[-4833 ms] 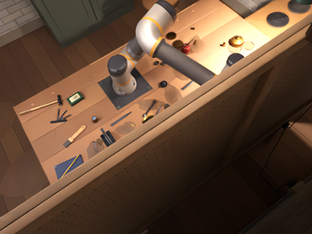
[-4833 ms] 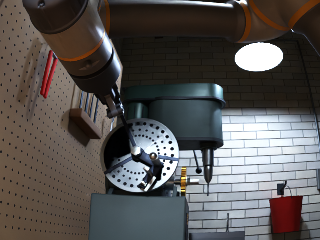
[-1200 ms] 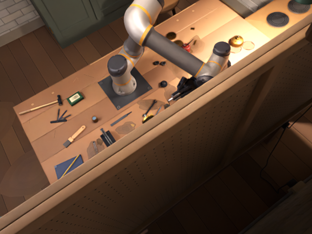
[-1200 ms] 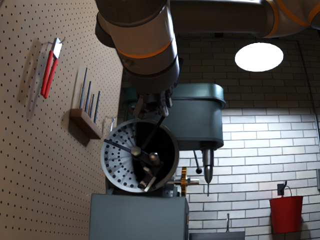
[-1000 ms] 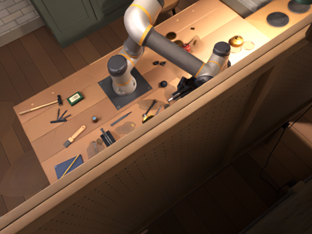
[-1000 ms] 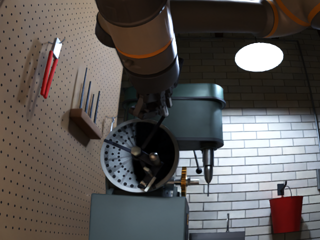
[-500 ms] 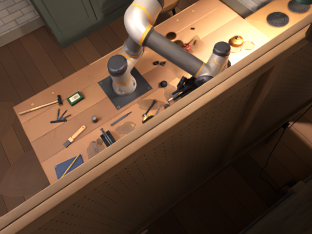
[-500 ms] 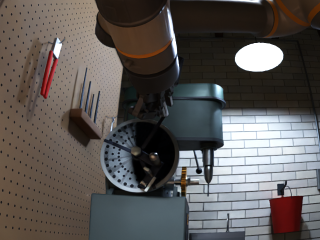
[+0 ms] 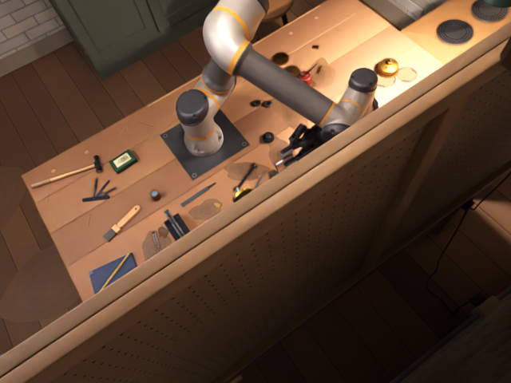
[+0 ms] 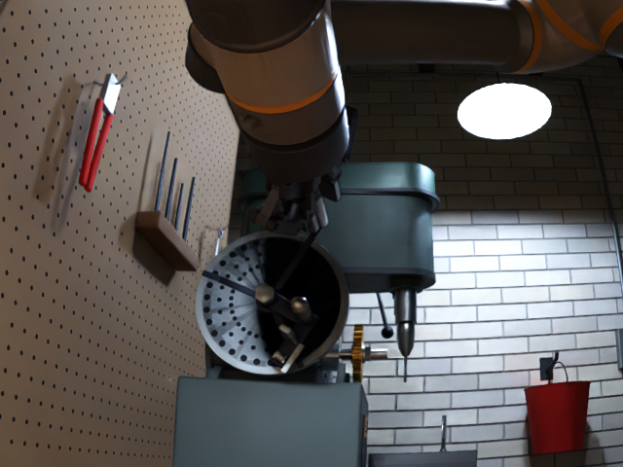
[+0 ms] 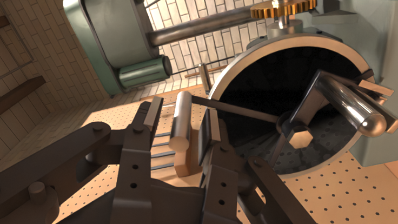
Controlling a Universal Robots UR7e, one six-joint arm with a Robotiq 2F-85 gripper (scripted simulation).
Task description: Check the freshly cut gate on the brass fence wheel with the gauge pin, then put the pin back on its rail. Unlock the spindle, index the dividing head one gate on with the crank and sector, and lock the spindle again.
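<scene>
The sector arm's steel knob (image 11: 180,120) sits between the fingers of my gripper (image 11: 178,122), at the rim of the dividing head's index plate (image 10: 271,303). The gripper is open and holds nothing. The crank (image 11: 349,101) with its rounded handle points out from the hex hub (image 11: 300,137) on the plate's lower side. The brass fence wheel (image 10: 358,353) sits on the spindle behind the plate, under the drill chuck (image 10: 404,314). Several gauge pins (image 10: 173,193) stand in the wooden rail (image 10: 166,240) on the pegboard.
A red bucket (image 10: 556,416) hangs on the brick wall at the far right. Red-handled pliers (image 10: 96,133) hang on the pegboard above the rail. The green drill press head (image 10: 385,226) stands close behind my wrist. Hand tools lie scattered over the bench (image 9: 124,198).
</scene>
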